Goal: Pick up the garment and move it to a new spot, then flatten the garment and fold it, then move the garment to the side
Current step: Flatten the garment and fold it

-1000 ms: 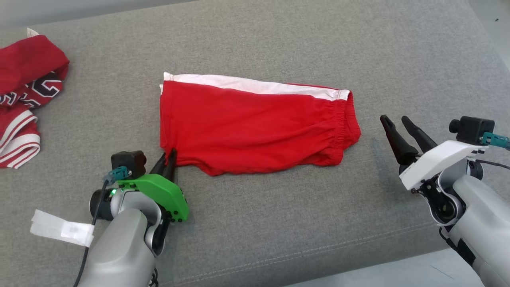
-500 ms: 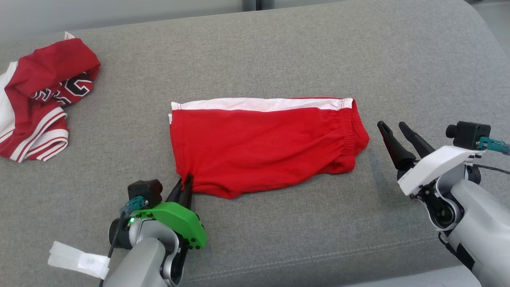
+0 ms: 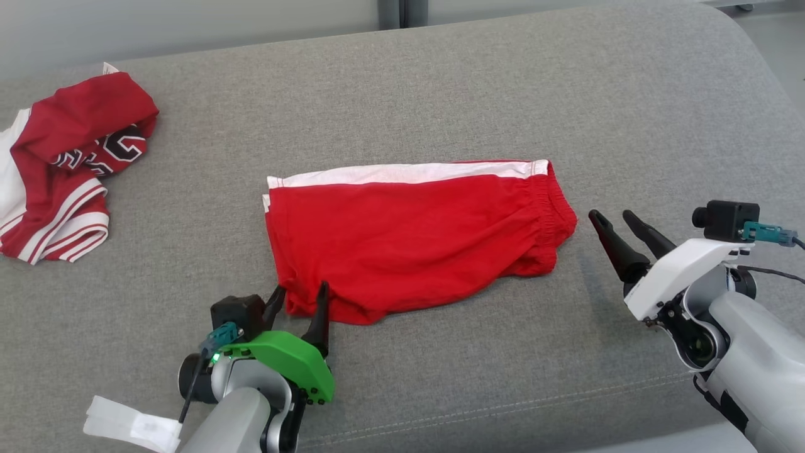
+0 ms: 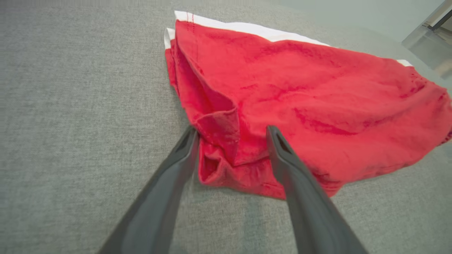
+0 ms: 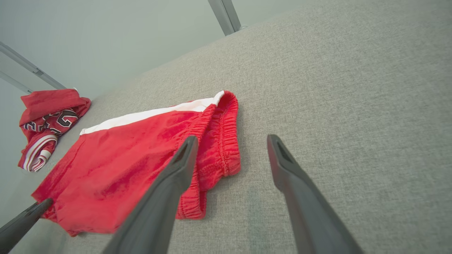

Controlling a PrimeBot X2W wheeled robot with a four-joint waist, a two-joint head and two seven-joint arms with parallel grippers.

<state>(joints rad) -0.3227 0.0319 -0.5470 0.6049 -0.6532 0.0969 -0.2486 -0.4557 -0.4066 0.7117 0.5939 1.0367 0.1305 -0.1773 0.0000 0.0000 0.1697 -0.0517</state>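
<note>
Left jaws stood wide apart, and nothing was gripped: the two dark fingers [image 4: 169, 176] straddled the crumpled hem corner of the red shorts [image 3: 409, 239], one finger at the cloth's edge, the other lying over it. Right jaws were apart too, poised just beside the shorts' elastic waistband [image 3: 556, 214], clear of the fabric. The shorts themselves lay folded flat in the middle of the grey cushion [image 3: 440, 82], with the white stripe [image 3: 402, 173] along their far edge and wrinkles bunched at the corner by the left jaws. Well off from the shorts' hem end, a red-and-white jersey [image 3: 69, 170] sat in a heap on the same cushion.
</note>
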